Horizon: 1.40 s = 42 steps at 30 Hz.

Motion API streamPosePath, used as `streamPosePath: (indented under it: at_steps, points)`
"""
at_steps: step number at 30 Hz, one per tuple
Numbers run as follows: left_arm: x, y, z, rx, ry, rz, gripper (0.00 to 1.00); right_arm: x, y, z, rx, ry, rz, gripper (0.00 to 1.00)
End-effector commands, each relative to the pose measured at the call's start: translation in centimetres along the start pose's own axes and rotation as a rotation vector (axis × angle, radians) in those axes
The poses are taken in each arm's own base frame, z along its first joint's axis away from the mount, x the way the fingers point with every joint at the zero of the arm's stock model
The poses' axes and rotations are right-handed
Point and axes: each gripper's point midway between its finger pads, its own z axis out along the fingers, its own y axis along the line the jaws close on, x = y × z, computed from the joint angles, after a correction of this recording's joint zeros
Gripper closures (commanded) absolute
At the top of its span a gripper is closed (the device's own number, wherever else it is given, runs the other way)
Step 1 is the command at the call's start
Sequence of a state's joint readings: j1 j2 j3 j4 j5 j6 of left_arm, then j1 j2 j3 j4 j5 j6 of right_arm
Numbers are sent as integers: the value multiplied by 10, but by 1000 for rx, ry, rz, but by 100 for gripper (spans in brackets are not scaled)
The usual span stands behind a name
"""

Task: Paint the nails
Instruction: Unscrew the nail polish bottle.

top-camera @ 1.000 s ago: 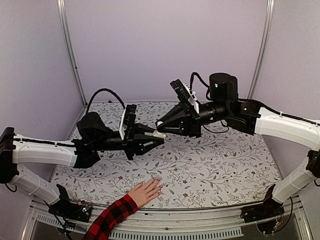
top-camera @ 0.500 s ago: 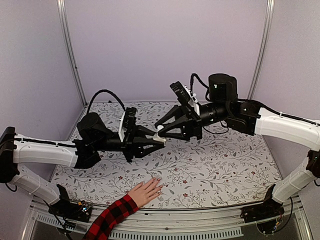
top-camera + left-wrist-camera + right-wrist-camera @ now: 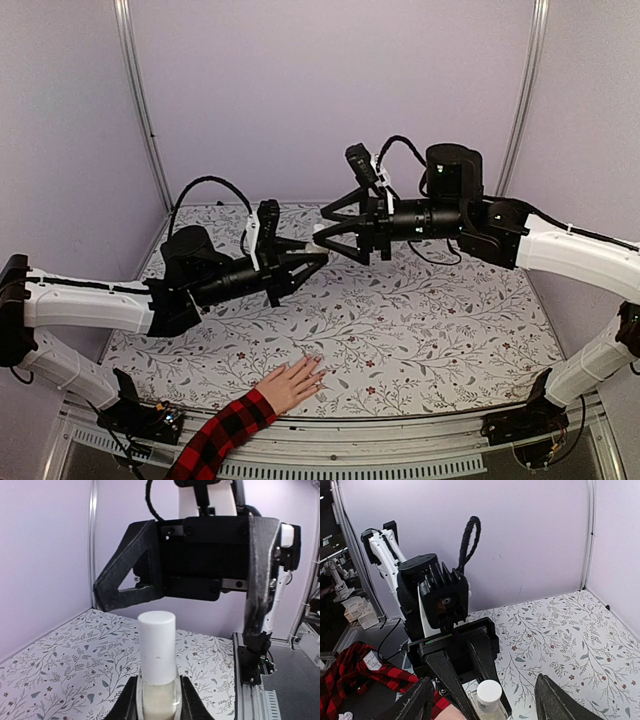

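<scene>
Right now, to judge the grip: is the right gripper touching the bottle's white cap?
Apart. Right wrist view: right gripper stands wide, gaps flanking the white cap.

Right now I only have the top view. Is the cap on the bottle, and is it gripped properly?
Observer: Yes. In the left wrist view the white cap sits on the bottle, and the left gripper is shut on its glass body.
Operator: Has the right gripper got the cap?
Observer: No. The right wrist view shows the right gripper open, its jaws standing wide of the cap on both sides.
</scene>
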State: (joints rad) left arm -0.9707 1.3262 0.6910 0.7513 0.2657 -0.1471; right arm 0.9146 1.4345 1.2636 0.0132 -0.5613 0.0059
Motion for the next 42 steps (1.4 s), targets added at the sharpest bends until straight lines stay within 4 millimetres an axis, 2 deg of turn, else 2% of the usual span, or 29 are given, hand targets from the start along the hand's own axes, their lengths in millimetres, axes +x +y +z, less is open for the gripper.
streamPosePath:
  at_steps: [1, 9, 18, 25, 33, 38, 42]
  points:
    - [-11, 25, 2, -156, -24, 2, 100, 19, -41, 7, 181, 31, 132, 28]
    - [-4, 39, 13, -235, 10, 2, 100, 33, -57, 18, 228, 46, 231, 33]
    - [6, 55, 19, -348, 49, 25, 100, 37, -71, 17, 299, 46, 273, 41]
    - [10, 56, 21, -359, 61, 34, 100, 36, -75, 19, 315, 43, 288, 61]
    - [23, 58, 22, -364, 99, 29, 100, 32, -71, 19, 292, 40, 274, 88]
    - [24, 53, 23, -335, 102, 25, 100, 32, -61, 19, 236, 48, 253, 99]
    - [21, 43, 23, -268, 94, 31, 100, 28, -50, 16, 188, 36, 205, 100]
